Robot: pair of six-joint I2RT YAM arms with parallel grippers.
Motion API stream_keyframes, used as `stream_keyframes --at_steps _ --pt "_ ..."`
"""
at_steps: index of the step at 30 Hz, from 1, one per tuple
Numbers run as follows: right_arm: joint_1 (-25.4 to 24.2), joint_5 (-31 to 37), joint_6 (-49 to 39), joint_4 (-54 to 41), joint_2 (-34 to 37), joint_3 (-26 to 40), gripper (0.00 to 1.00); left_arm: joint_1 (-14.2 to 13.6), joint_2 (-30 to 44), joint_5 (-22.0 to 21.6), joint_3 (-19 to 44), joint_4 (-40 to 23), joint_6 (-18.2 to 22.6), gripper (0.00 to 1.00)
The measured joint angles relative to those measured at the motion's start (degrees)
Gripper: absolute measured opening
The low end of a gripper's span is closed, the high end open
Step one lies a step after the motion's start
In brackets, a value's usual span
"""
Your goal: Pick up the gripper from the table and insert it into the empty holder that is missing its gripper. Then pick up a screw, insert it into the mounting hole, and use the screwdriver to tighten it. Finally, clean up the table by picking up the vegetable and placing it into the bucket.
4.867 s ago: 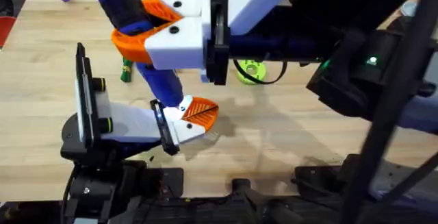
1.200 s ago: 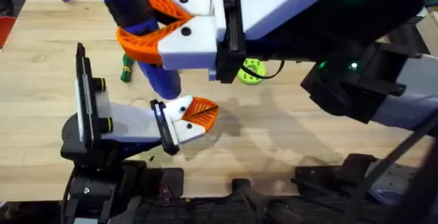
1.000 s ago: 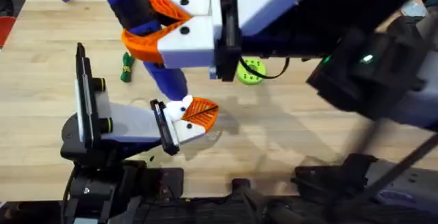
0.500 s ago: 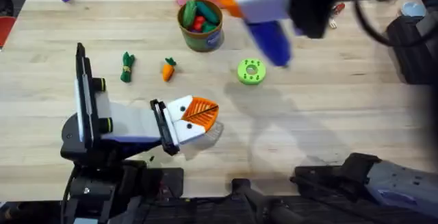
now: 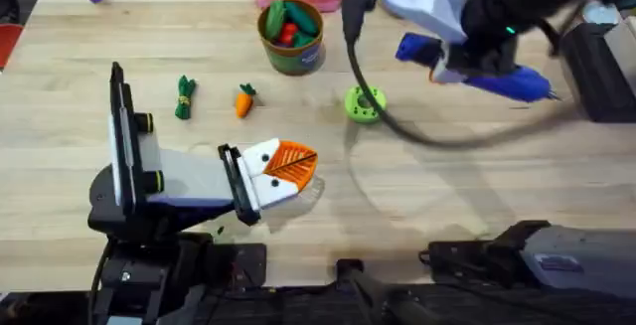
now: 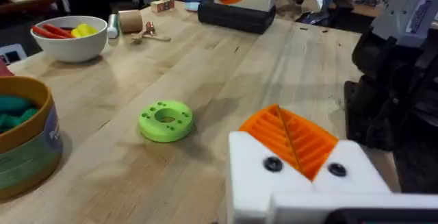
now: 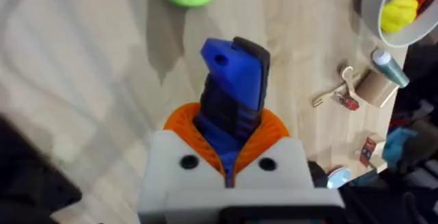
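Right wrist view: the right claw (image 7: pixel 229 157) is clamped on the screwdriver (image 7: pixel 233 90) above the bench (image 7: pixel 82 66). The left claw (image 5: pixel 283 164) rests closed and empty near the carrot (image 5: pixel 244 99).

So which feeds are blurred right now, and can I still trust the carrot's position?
Overhead: the right gripper and the screwdriver it carries are motion-smeared at upper right, casting a curved shadow on the table; the carrot is sharp. Left wrist: the green disc is clear, the far blue-orange shapes are smeared. Right wrist: the screwdriver is sharp, the table beneath is soft.
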Motion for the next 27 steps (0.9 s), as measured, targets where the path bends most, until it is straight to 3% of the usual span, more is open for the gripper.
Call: stream_keyframes --at_steps 6,12,18,24,26,27 --pt "-7.6 0.4 -1.9 5.3 6.3 -2.4 0.025 0.0 0.0 0.0 0.0 0.0 0.0 0.006" --pt "-13.5 0.9 -5.3 14.1 9.0 -10.8 0.025 0.0 0.0 0.0 0.0 0.0 0.0 0.006" --pt "-17.2 0.9 -7.7 25.4 11.6 -20.4 0.025 0.0 0.0 0.0 0.0 0.0 0.0 0.006" --pt "-19.2 -0.6 -8.6 27.4 16.3 -22.4 0.025 0.0 0.0 0.0 0.0 0.0 0.0 0.006" --pt "-19.3 -1.2 -8.6 28.1 17.2 -22.5 0.198 0.0 0.0 0.0 0.0 0.0 0.0 0.006" --pt "-19.3 -1.2 -8.7 28.4 17.4 -22.5 0.343 0.0 0.0 0.0 0.0 0.0 0.0 0.006"
